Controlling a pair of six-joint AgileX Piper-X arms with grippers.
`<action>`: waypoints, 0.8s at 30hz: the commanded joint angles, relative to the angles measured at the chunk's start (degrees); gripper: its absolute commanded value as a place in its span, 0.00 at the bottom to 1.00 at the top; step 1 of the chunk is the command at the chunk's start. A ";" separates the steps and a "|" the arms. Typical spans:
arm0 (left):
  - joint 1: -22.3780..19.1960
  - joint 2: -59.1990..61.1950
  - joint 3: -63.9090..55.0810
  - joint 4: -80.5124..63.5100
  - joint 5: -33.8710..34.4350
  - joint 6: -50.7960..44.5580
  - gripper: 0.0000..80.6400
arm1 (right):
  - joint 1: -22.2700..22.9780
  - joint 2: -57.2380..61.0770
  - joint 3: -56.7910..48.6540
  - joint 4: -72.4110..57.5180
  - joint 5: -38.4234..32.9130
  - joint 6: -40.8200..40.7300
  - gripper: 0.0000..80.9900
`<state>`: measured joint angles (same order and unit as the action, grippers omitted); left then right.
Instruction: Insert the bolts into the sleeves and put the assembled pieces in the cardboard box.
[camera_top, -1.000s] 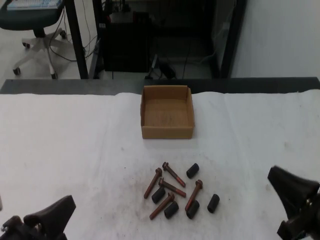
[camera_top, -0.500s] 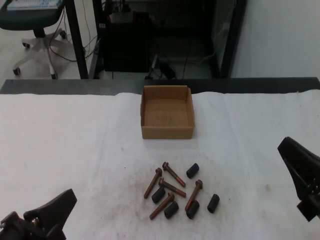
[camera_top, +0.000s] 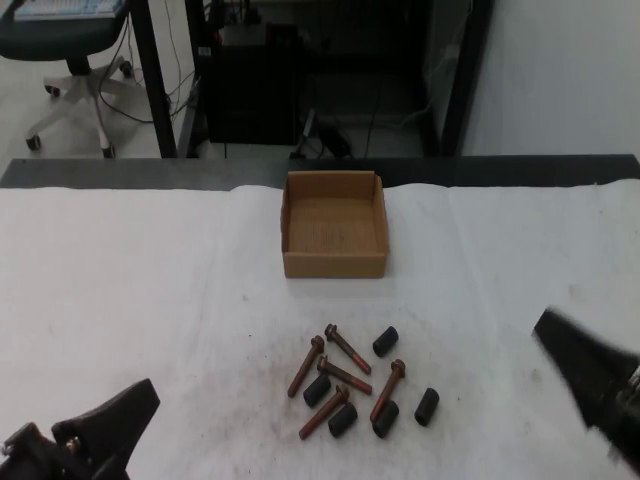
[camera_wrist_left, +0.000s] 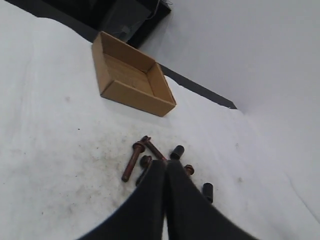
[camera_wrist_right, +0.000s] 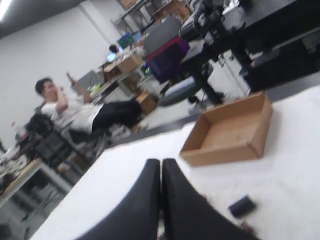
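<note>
My right gripper (camera_wrist_right: 161, 161), fingers pressed together, has swung about; my left gripper (camera_wrist_left: 165, 164), likewise closed, has crept inward. Bolts (camera_top: 348, 349) and sleeves (camera_top: 385, 341) lie unmoved on my side of the box (camera_top: 334, 265): assembly not begun.

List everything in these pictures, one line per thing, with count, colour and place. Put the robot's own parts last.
cardboard box: one, brown, open-topped and empty, far middle of the bench
bolts: five, coppery brown, loose in a cluster nearer than the box
sleeves: five, black, scattered among and beside the bolts
cloth: one, white, covering the bench
office chair: one, dark seat on a pale base, on the floor beyond the bench, far left
left gripper: one, black, shut on nothing, above the cloth, near left
right gripper: one, black, shut on nothing, above the cloth, near right
</note>
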<state>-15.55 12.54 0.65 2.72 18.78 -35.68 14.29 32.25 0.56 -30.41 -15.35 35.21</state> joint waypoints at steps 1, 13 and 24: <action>0.15 -0.23 -1.89 -1.42 2.82 4.53 0.00 | -0.22 -0.22 -2.40 15.09 -15.32 1.24 0.01; -0.22 33.23 -30.15 25.02 -1.21 34.24 0.00 | -0.22 14.87 -32.59 65.46 6.07 -30.59 0.01; -11.17 74.61 -57.85 32.24 4.69 45.34 0.00 | -0.22 32.41 -41.66 65.76 5.15 -31.40 0.01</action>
<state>-23.99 82.49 -48.86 30.86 25.31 2.99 14.29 64.67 -40.42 35.23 -9.56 4.31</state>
